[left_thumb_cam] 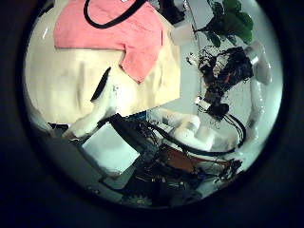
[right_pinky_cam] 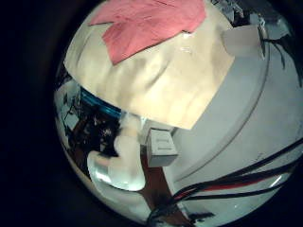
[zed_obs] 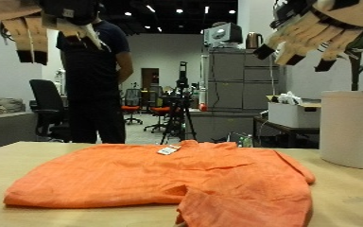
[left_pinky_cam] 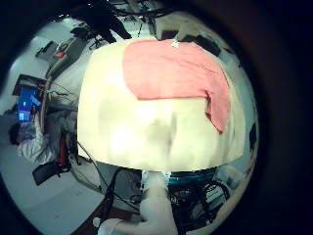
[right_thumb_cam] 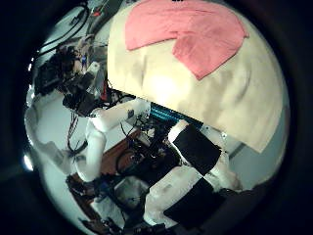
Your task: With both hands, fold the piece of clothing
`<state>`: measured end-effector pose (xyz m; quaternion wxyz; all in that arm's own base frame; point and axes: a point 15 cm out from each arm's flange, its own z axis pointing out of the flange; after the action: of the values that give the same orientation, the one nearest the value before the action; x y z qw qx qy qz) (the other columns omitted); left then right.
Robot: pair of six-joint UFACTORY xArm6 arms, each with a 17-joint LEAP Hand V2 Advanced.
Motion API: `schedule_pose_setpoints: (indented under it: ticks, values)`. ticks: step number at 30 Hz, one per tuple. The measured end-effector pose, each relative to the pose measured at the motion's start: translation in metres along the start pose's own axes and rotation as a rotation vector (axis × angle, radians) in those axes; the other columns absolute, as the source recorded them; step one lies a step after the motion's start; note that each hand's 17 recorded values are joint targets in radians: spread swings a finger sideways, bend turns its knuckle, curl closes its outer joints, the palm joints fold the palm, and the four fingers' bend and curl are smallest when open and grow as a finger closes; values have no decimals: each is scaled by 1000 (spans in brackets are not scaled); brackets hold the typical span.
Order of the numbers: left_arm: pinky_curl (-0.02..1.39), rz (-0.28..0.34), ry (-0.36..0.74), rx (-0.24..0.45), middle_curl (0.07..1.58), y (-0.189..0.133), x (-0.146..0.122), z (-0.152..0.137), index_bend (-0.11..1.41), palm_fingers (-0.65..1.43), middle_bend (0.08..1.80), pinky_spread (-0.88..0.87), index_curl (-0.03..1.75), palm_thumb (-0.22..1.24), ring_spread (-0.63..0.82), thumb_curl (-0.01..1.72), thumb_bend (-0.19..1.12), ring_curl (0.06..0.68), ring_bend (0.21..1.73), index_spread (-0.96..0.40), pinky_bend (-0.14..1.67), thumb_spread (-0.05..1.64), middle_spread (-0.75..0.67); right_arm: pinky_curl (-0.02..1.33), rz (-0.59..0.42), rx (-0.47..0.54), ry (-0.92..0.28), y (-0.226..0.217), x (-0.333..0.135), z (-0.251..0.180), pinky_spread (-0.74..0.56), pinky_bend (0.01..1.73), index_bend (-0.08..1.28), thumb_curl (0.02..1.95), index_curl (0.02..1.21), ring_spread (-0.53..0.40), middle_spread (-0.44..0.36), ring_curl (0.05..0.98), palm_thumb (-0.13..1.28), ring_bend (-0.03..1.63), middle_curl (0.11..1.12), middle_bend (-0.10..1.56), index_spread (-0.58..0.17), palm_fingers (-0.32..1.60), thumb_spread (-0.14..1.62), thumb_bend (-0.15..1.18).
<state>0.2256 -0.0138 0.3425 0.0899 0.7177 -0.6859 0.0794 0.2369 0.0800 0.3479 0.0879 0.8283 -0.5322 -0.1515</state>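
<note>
An orange short-sleeved garment (zed_obs: 181, 184) lies spread flat on the light wooden table (zed_obs: 18, 156), with a small white tag (zed_obs: 169, 149) at its far edge and one sleeve folded over near the front. My left hand (zed_obs: 37, 24) and right hand (zed_obs: 320, 33) hang high above the table, fingers relaxed and holding nothing. From up there, the palm views look down on the garment (left_pinky_cam: 181, 73) (left_thumb_cam: 109, 28) (right_pinky_cam: 151, 24) (right_thumb_cam: 191, 29), which covers one end of the table (left_pinky_cam: 147, 137).
A tall white cylindrical plant pot stands at the table's edge below my right hand. Grey cabinets (zed_obs: 238, 90) and office chairs stand beyond the table. A white box (right_pinky_cam: 161, 144) sits on the floor beside the table.
</note>
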Motion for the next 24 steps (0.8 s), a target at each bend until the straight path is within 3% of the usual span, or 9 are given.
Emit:
schedule_pose_setpoints:
  ticks: [14, 20, 24]
  values:
    - [308, -32, 0, 6, 357, 0, -4, -3, 176, 265, 194, 340, 337, 629, 401, 366, -23, 192, 411, -7, 199, 1052, 102, 283, -29, 4, -4, 4, -2, -2, 393, 189, 181, 220, 333, 256, 93, 264, 569, 203, 322, 190, -295, 193, 1361, -10]
    - [303, 46, -10, -49, 360, -8, 7, 18, 177, 271, 196, 339, 342, 629, 412, 366, -23, 190, 411, -11, 199, 1052, 87, 283, -14, -10, -5, 3, 3, 0, 393, 189, 181, 220, 332, 255, 93, 264, 569, 203, 321, 190, -297, 193, 1360, -10]
    - [306, 143, -134, -140, 358, -20, 0, 46, 152, 261, 195, 329, 332, 629, 418, 366, -23, 194, 426, 10, 208, 1052, 69, 282, 8, -6, -9, 5, 7, -4, 398, 189, 182, 219, 332, 254, 91, 264, 569, 205, 322, 192, -297, 206, 1360, -10]
